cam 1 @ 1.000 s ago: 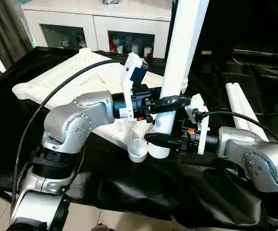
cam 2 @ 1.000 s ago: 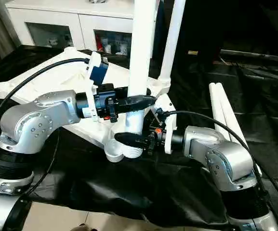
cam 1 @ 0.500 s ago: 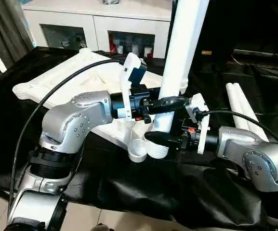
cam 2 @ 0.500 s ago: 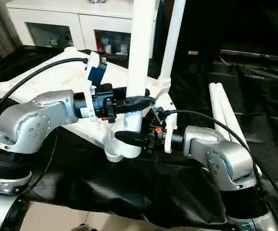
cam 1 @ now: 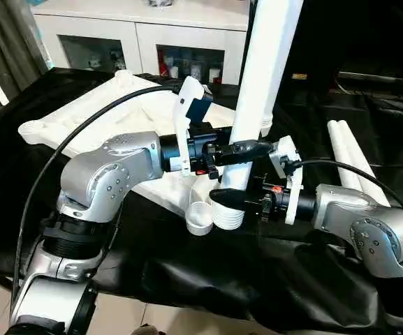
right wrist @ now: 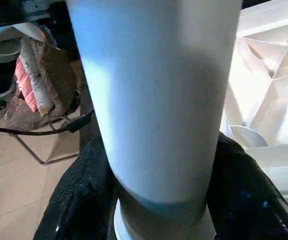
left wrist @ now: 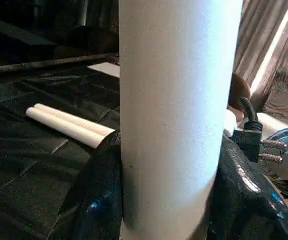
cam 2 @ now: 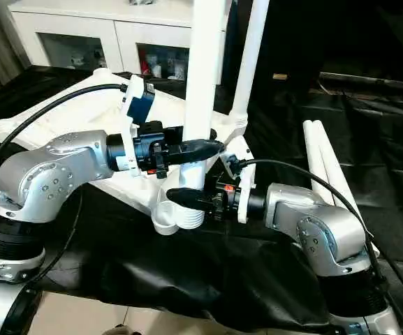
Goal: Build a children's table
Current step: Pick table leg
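The white tabletop (cam 1: pixel 110 115) lies upside down on black cloth, ribbed underside up. Both grippers hold one white leg (cam 1: pixel 265 70) upright at its near right corner. My left gripper (cam 1: pixel 245 149) is shut on the leg higher up. Just below it, my right gripper (cam 1: pixel 232 199) is shut on the same leg above its ribbed end (cam 1: pixel 229 219). That end sits beside the round corner socket (cam 1: pixel 200 217). In the left wrist view the leg (left wrist: pixel 173 110) stands between black fingers (left wrist: pixel 96 200). A second leg (cam 2: pixel 251 56) stands upright in the far corner.
Two spare white legs (cam 1: pixel 349 157) lie side by side on the cloth to the right. A white glass-door cabinet (cam 1: pixel 138 38) stands behind the table. The cloth's front edge (cam 1: pixel 187 307) drops to the floor close to me.
The left arm has shifted very slightly. The left gripper keeps its hold, the right has just closed on the leg, and the leg stays upright in nearly the same place.
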`<state>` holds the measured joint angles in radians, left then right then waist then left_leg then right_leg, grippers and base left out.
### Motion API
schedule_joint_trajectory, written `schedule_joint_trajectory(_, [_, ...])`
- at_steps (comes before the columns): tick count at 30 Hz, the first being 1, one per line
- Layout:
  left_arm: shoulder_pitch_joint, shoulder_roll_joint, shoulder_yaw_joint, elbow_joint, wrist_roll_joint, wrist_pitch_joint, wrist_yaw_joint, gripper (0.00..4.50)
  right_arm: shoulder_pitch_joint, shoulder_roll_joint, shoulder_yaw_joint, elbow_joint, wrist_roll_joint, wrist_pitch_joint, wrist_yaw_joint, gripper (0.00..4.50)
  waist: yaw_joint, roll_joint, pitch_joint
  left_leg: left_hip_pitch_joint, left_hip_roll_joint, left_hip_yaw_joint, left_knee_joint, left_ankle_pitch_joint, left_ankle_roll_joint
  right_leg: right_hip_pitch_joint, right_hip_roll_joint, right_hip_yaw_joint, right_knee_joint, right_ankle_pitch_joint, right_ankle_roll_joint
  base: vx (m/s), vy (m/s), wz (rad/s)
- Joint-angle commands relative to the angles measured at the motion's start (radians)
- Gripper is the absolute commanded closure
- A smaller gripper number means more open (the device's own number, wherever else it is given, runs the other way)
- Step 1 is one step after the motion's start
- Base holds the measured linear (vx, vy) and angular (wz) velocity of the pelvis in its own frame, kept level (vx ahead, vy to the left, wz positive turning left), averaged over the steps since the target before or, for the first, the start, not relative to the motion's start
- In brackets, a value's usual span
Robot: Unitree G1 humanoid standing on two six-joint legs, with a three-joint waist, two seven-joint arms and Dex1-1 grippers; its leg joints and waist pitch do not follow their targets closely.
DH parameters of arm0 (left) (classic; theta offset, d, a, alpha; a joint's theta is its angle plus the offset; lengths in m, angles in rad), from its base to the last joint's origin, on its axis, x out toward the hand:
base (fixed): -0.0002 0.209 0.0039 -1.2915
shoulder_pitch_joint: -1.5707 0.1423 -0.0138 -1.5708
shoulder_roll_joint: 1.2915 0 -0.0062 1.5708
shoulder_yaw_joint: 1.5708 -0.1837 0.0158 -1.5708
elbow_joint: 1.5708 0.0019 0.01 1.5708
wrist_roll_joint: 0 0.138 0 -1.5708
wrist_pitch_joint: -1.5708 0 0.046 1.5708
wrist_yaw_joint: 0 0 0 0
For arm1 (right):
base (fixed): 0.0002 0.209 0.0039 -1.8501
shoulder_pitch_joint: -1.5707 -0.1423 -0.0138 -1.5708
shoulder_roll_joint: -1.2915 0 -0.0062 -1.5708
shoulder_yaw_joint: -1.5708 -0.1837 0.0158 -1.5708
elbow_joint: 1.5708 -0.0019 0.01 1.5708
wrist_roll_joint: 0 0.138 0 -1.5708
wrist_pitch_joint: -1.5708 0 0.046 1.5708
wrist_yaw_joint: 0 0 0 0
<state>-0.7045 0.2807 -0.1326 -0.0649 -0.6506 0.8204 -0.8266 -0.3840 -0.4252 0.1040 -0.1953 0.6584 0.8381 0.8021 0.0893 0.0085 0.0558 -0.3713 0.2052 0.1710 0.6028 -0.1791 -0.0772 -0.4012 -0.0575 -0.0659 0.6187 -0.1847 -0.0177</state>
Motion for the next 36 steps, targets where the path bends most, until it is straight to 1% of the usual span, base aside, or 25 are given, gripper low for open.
schedule_joint_trajectory(1, [0.011,-0.003,-0.043,-0.024,-0.001,0.016,-0.035,2.6,-0.016,-0.008,-0.037,-0.012,0.01,-0.002,-0.006,2.49,0.002,-0.01,-0.075,0.004,0.012,0.0,-0.055,-0.086,0.008,0.064,-0.063,0.046,-0.069,-0.17,-0.151,0.0,0.0,0.0])
schedule_joint_trajectory(3, [0.012,-0.002,-0.045,-0.027,-0.003,0.018,-0.038,2.6,-0.012,-0.013,-0.033,-0.016,0.01,-0.002,-0.004,2.5,0.002,-0.007,-0.076,0.004,0.013,0.0,-0.055,-0.085,0.006,0.064,-0.063,0.046,-0.069,-0.169,-0.151,0.0,0.0,0.0])
schedule_joint_trajectory(7, [0.012,0.0,-0.047,-0.027,-0.004,0.019,-0.041,2.6,-0.009,-0.017,-0.03,-0.02,0.008,-0.004,-0.002,2.5,0.001,-0.007,-0.075,0.005,0.013,0.0,-0.056,-0.092,0.005,0.063,-0.062,0.046,-0.07,-0.169,-0.154,0.0,0.0,0.0])
schedule_joint_trajectory(9, [0.009,-0.004,-0.048,-0.024,-0.007,0.022,-0.04,2.6,-0.008,-0.02,-0.03,-0.021,0.004,-0.007,0.001,2.5,0.001,-0.005,-0.076,0.005,0.012,0.0,-0.055,-0.095,0.004,0.063,-0.062,0.046,-0.071,-0.173,-0.153,0.0,0.0,0.0])
schedule_joint_trajectory(15, [0.007,-0.012,-0.049,-0.025,-0.016,0.026,-0.044,2.6,-0.003,-0.023,-0.026,-0.026,0.0,-0.012,0.004,2.51,0.001,-0.005,-0.076,0.005,0.012,-0.001,-0.055,-0.092,0.005,0.064,-0.061,0.046,-0.069,-0.157,-0.16,0.0,0.0,0.0])
schedule_joint_trajectory(17, [0.007,-0.015,-0.049,-0.027,-0.019,0.027,-0.046,2.6,-0.001,-0.024,-0.025,-0.027,-0.001,-0.014,0.005,2.51,0.002,-0.003,-0.077,0.006,0.013,-0.001,-0.055,-0.091,0.005,0.064,-0.061,0.046,-0.069,-0.153,-0.161,0.0,0.0,0.0])
schedule_joint_trajectory(19, [0.006,-0.011,-0.058,-0.029,-0.001,0.01,-0.043,2.6,0.0,-0.02,-0.026,-0.024,-0.006,-0.021,0.001,2.51,0.002,-0.004,-0.076,0.005,0.012,-0.001,-0.055,-0.092,0.006,0.065,-0.062,0.046,-0.068,-0.154,-0.161,0.0,0.0,0.0])
schedule_joint_trajectory(20, [0.006,-0.012,-0.057,-0.029,0.0,0.009,-0.041,2.25,0.0,-0.018,-0.026,-0.023,-0.007,-0.023,-0.002,2.51,0.001,-0.004,-0.077,0.005,0.012,-0.001,-0.055,-0.093,0.006,0.064,-0.062,0.046,-0.069,-0.156,-0.161,0.0,0.0,0.0])
schedule_joint_trajectory(21, [0.001,-0.028,-0.036,-0.014,-0.004,0.007,-0.021,2.04,-0.003,-0.004,-0.034,-0.014,-0.013,-0.035,-0.019,2.51,0.001,-0.005,-0.076,0.005,0.013,-0.001,-0.055,-0.095,0.006,0.064,-0.062,0.046,-0.07,-0.16,-0.161,0.0,0.0,0.0])
schedule_joint_trajectory(22, [-0.001,-0.038,-0.012,-0.002,-0.018,-0.002,-0.021,1.9,-0.006,0.008,-0.042,-0.005,-0.021,-0.052,-0.034,2.51,0.002,-0.014,-0.076,0.003,0.012,0.0,-0.055,-0.091,0.006,0.066,-0.063,0.045,-0.069,-0.162,-0.16,0.0,0.0,0.0])
schedule_joint_trajectory(23, [-0.002,-0.044,0.005,0.006,-0.029,-0.008,-0.022,1.9,-0.008,0.017,-0.047,0.002,-0.026,-0.063,-0.043,2.51,0.002,-0.012,-0.075,0.002,0.011,0.0,-0.055,-0.09,0.007,0.065,-0.063,0.045,-0.069,-0.166,-0.159,0.0,0.0,0.0])
schedule_joint_trajectory(24, [0.006,-0.063,0.042,0.015,-0.035,-0.053,-0.011,1.89,-0.014,0.042,-0.063,0.017,-0.025,-0.078,-0.068,2.52,0.0,-0.012,-0.075,0.003,0.011,0.001,-0.054,-0.096,0.007,0.063,-0.064,0.045,-0.074,-0.187,-0.155,0.0,0.0,0.0])
schedule_joint_trajectory(25, [0.006,-0.063,0.042,0.015,-0.035,-0.053,-0.011,1.8,-0.014,0.042,-0.063,0.017,-0.025,-0.078,-0.068,2.52,0.001,-0.012,-0.075,0.004,0.011,0.001,-0.055,-0.096,0.007,0.063,-0.064,0.045,-0.074,-0.19,-0.154,0.0,0.0,0.0])
schedule_joint_trajectory(26, [0.014,-0.086,0.066,0.02,-0.041,-0.089,0.001,1.64,-0.016,0.058,-0.074,0.024,-0.026,-0.092,-0.086,2.53,0.002,-0.017,-0.076,0.003,0.011,0.001,-0.055,-0.093,0.008,0.064,-0.065,0.046,-0.074,-0.188,-0.152,0.0,0.0,0.0])
schedule_joint_trajectory(27, [0.03,-0.134,0.12,0.028,-0.059,-0.152,0.034,1.5,-0.022,0.099,-0.103,0.039,-0.019,-0.114,-0.129,2.53,0.003,-0.012,-0.075,0.003,0.013,0.0,-0.056,-0.09,0.01,0.062,-0.067,0.046,-0.073,-0.182,-0.156,0.0,0.0,0.0])
schedule_joint_trajectory(28, [0.034,-0.145,0.131,0.028,-0.064,-0.164,0.042,1.43,-0.023,0.107,-0.108,0.042,-0.016,-0.117,-0.136,2.54,0.0,-0.014,-0.077,0.002,0.013,0.001,-0.055,-0.089,0.01,0.063,-0.066,0.046,-0.072,-0.171,-0.161,0.0,0.0,0.0])
schedule_joint_trajectory(29, [0.048,-0.207,0.213,0.031,-0.154,-0.165,0.091,1.43,-0.025,0.149,-0.133,0.053,-0.003,-0.134,-0.176,2.54,0.001,-0.021,-0.076,0.002,0.013,0.001,-0.056,-0.091,0.012,0.064,-0.066,0.045,-0.074,-0.172,-0.161,0.0,0.0,0.0])
schedule_joint_trajectory(30, [0.05,-0.224,0.242,0.039,-0.174,-0.172,0.115,1.42,-0.025,0.163,-0.138,0.055,0.0,-0.139,-0.189,2.54,0.004,-0.011,-0.077,0.0,0.011,0.002,-0.053,-0.089,0.011,0.063,-0.069,0.045,-0.07,-0.161,-0.176,0.0,0.0,0.0])
schedule_joint_trajectory(31, [0.051,-0.234,0.259,0.052,-0.176,-0.195,0.122,1.42,-0.025,0.171,-0.14,0.058,-0.003,-0.15,-0.196,2.54,0.003,-0.022,-0.077,0.002,0.012,0.002,-0.055,-0.092,0.014,0.062,-0.067,0.045,-0.073,-0.165,-0.176,0.0,0.0,0.0])
schedule_joint_trajectory(33, [0.052,-0.229,0.291,0.097,-0.16,-0.234,0.115,1.42,-0.021,0.201,-0.152,0.068,-0.02,-0.179,-0.239,2.55,0.003,-0.014,-0.075,0.003,0.01,0.001,-0.057,-0.096,0.013,0.061,-0.064,0.044,-0.074,-0.174,-0.159,0.0,0.0,0.0])
schedule_joint_trajectory(34, [0.054,-0.215,0.299,0.107,-0.144,-0.257,0.103,1.42,-0.021,0.207,-0.152,0.074,-0.033,-0.192,-0.25,2.56,0.0,-0.013,-0.075,0.004,0.009,0.001,-0.058,-0.107,0.01,0.06,-0.061,0.043,-0.077,-0.197,-0.139,0.0,0.0,0.0])
schedule_joint_trajectory(35, [0.055,-0.208,0.303,0.113,-0.13,-0.276,0.093,1.42,-0.022,0.21,-0.153,0.078,-0.042,-0.202,-0.255,2.56,0.001,-0.013,-0.075,0.006,0.009,0.0,-0.058,-0.109,0.008,0.059,-0.062,0.043,-0.079,-0.21,-0.128,0.0,0.0,0.0])
schedule_joint_trajectory(36, [0.056,-0.181,0.31,0.116,-0.131,-0.259,0.079,1.42,-0.02,0.211,-0.155,0.089,-0.069,-0.22,-0.276,2.57,-0.002,-0.014,-0.075,0.005,0.01,-0.001,-0.061,-0.108,0.004,0.062,-0.062,0.043,-0.077,-0.214,-0.115,0.0,0.0,0.0])
